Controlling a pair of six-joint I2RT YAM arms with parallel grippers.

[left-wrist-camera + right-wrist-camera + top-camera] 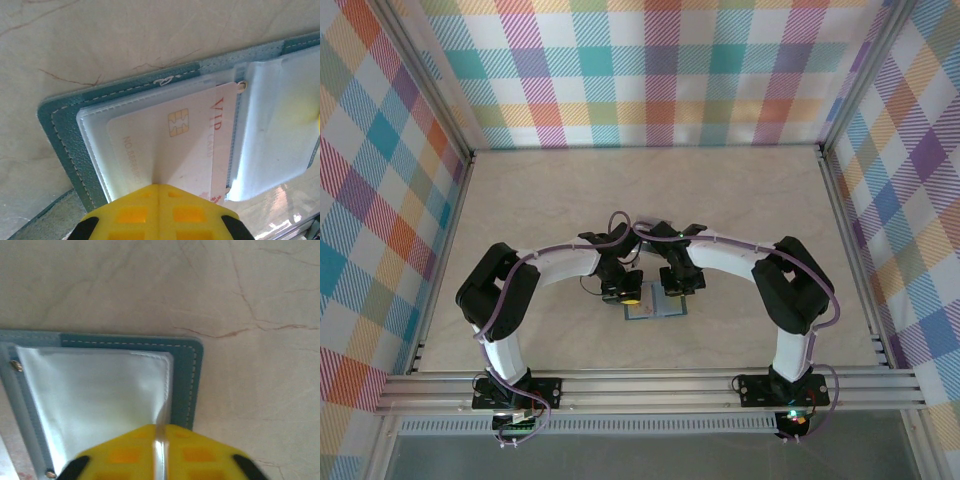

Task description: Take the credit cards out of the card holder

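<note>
The teal card holder (655,312) lies open on the table between both arms, with its stitched edge (55,125) and its corner (184,385) in the wrist views. A pale credit card (170,145) with a gold chip and red "VIP" lettering sits in a clear sleeve, its right end poking out. My left gripper (159,186) (631,297) is shut, its yellow tips resting on that card's sleeve. My right gripper (160,429) (677,290) is slightly open around the outer edge of another clear plastic sleeve (95,395), which is lifted slightly.
The marble-look tabletop (650,190) stretches away behind the arms. Chequered walls (650,70) close in the back and both sides. An aluminium rail (650,385) runs along the near edge by the arm bases.
</note>
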